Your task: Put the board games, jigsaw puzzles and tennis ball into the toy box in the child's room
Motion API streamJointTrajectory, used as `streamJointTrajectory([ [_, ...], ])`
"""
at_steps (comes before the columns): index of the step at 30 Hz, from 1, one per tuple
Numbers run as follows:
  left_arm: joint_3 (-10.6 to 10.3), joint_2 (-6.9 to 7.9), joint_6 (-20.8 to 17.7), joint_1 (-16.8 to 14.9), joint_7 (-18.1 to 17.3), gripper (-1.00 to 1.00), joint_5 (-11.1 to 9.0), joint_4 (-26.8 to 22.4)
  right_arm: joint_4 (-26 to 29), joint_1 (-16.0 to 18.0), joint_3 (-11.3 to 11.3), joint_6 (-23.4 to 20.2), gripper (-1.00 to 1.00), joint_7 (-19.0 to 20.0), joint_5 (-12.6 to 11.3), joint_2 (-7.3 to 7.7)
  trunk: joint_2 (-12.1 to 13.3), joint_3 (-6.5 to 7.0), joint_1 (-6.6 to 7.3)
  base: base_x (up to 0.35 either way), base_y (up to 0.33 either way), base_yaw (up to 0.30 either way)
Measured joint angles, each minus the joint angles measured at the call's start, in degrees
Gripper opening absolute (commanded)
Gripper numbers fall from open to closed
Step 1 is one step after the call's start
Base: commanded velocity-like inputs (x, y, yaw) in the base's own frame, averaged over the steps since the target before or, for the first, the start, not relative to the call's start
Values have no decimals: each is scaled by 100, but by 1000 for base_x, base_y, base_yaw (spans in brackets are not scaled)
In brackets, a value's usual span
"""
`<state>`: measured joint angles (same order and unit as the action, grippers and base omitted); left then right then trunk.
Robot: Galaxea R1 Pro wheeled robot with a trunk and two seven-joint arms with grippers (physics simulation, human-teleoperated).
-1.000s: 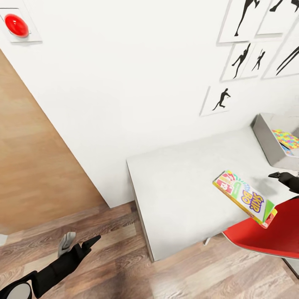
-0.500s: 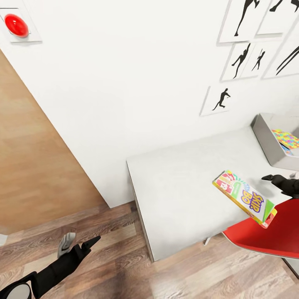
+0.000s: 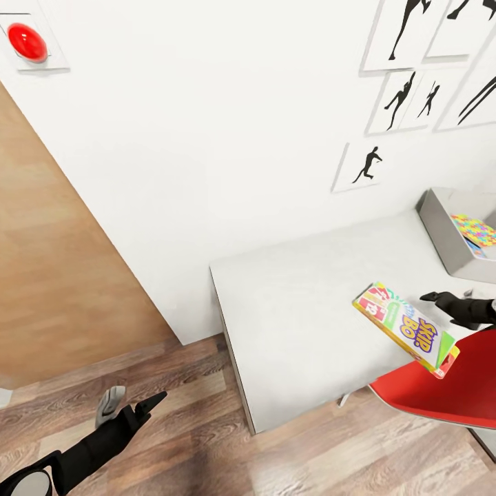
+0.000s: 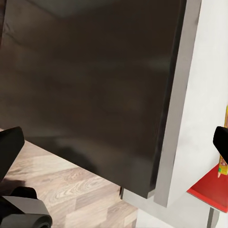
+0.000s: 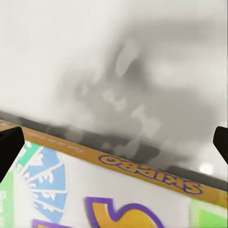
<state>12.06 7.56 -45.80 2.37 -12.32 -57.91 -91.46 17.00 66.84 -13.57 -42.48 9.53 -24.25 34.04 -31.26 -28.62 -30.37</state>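
Observation:
The green, red and yellow Skip-Bo board game (image 3: 406, 329) lies tilted at the front edge of the pale table (image 3: 303, 310), overhanging the red chair. My right gripper (image 3: 441, 302) hovers just behind it, open and holding nothing. In the right wrist view, the right gripper (image 5: 114, 142) has its fingertips spread wide above the box lid (image 5: 118, 199). The grey toy box (image 3: 441, 231) stands on the table at the far right, with a jigsaw puzzle (image 3: 474, 229) inside it. My left gripper (image 3: 138, 398) hangs open low over the floor, left of the table's dark side panel (image 4: 95, 85).
A red chair (image 3: 441, 393) sits against the table's front right. A wooden door (image 3: 55, 275) fills the left side. The white wall carries black silhouette pictures (image 3: 413, 96) and a red round fitting (image 3: 27, 41). Wood-plank floor (image 3: 207, 441) lies in front.
My right gripper has moved left, closer over the Skip-Bo box. The box, the left arm and the camera have stayed put.

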Motion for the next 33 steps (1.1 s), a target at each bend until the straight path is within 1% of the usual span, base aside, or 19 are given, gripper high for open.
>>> streamJointTrajectory([
  [2,0,0,0,0,-1,100,0,0,-88,19,2,3,100,-16,-4,-51,0,0,0,0,0,0],
  [8,0,0,0,5,-1,100,0,0,-194,45,-1,17,100,-68,-10,-102,0,0,0,0,0,0],
  [14,0,0,0,7,2,100,2,1,-223,54,-6,40,100,-101,-17,-98,0,0,0,0,0,0],
  [22,0,0,9,13,18,100,11,4,-221,60,-12,57,100,-123,-30,-47,0,0,0,10,0,0],
  [27,2,-2,13,18,23,100,79,14,-220,59,-16,61,100,-129,-52,-13,0,0,1,131,-13,0],
  [29,4,-4,15,21,20,100,171,19,-222,56,-18,63,100,-132,-61,0,0,0,2,211,-41,0],
  [33,6,-6,15,22,16,100,239,22,-228,50,-19,64,100,-134,-68,9,0,0,2,216,-40,0],
])
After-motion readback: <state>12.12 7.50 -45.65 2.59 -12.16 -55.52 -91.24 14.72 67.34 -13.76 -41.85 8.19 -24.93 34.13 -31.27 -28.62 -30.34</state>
